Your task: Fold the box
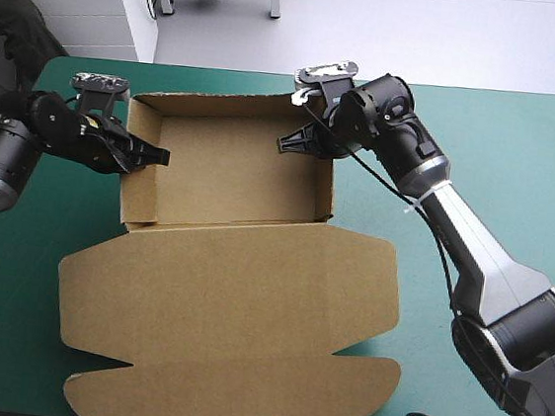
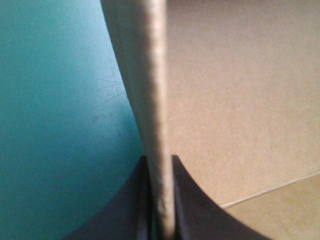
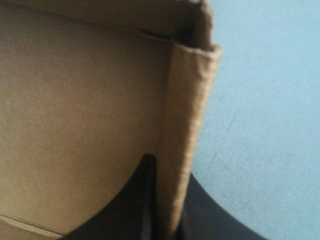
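The brown box (image 1: 231, 178) is held up as an open tray above the table's far middle, its lid (image 1: 237, 313) lying flat toward the near edge. My left gripper (image 1: 149, 155) is shut on the box's left wall (image 2: 150, 100), one black finger (image 2: 200, 210) inside the tray and one outside. My right gripper (image 1: 309, 144) is shut on the right wall (image 3: 187, 130) near the far right corner, one finger (image 3: 135, 205) inside the tray. The walls stand upright.
The teal-green cover (image 1: 501, 162) lies bare to the right of the box and along the left edge (image 1: 46, 233). A black cable loops on the table at the near right.
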### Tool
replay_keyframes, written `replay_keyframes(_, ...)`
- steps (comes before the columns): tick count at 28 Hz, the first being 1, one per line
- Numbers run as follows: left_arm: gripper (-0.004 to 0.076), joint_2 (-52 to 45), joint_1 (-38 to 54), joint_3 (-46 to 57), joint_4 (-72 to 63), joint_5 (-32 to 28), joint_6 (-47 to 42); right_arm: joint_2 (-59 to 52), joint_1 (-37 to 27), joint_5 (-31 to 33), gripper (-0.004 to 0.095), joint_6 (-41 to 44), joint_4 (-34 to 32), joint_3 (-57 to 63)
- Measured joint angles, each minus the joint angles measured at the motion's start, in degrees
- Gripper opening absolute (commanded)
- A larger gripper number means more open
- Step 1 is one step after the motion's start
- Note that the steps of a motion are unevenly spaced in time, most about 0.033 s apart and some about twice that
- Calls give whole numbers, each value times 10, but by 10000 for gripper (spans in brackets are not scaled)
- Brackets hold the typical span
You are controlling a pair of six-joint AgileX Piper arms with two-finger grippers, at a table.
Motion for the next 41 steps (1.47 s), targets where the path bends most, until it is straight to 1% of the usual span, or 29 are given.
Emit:
replay_keyframes(3,-8,1,-57,0,67,-8,-63,2,-3,23,-2,4,-14,1)
replay_keyframes(8,-8,19,-98,0,101,-6,-103,4,-7,32,-2,21,-23,25)
replay_keyframes(12,-8,34,-115,0,107,3,-120,2,-10,31,-3,44,-22,69)
replay_keyframes(18,-8,65,-141,1,135,13,-143,-5,-21,30,-3,57,-2,119)
replay_keyframes(25,-8,104,-165,0,145,-3,-162,-5,-62,36,-4,57,30,128)
replay_keyframes(30,-8,133,-168,-2,146,-18,-170,-5,-72,35,-4,55,38,140)
replay_keyframes(32,-8,145,-169,-2,145,-18,-170,-5,-72,26,-4,55,39,158)
replay_keyframes(37,-8,175,-169,-7,145,-25,-170,-5,-73,-28,-4,62,41,215)
replay_keyframes(41,-8,191,-169,-9,146,-36,-171,-5,-73,-55,-4,62,40,229)
